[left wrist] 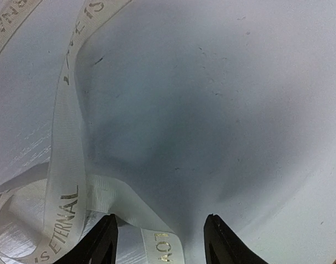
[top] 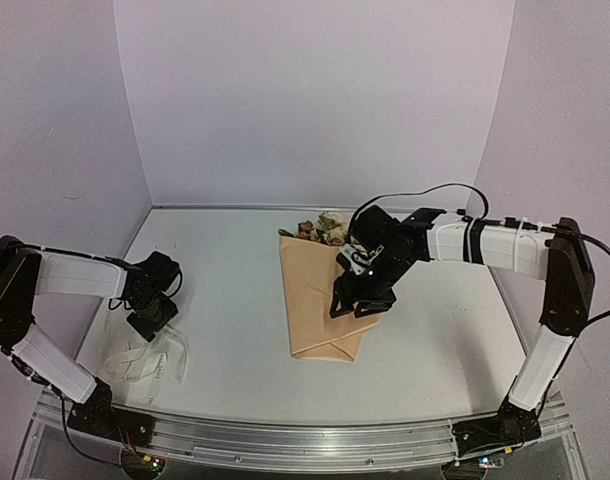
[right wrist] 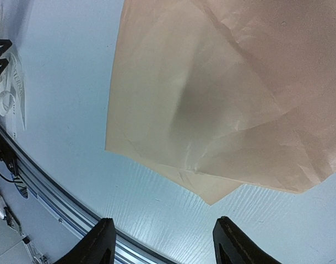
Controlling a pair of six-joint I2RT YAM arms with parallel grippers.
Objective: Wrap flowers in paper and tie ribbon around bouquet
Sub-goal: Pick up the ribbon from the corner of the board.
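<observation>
Your left claw is at lower left of the top view, jaws part open and empty, over the long cream-white printed ribbon heaped on the white table. One strand runs under the gap. Your right claw, mid-frame, is also part open and empty, over the right edge of the tan kraft-paper cone bouquet. White, peach and brown flower heads show at its upper end.

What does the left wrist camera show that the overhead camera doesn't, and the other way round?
Left wrist only: the gold lettering on the ribbon, readable up close. Overhead only: the folded brown paper, the flowers at its far end, and the right end effector over it. Both: the ribbon, the white table and the left end effector, open.
</observation>
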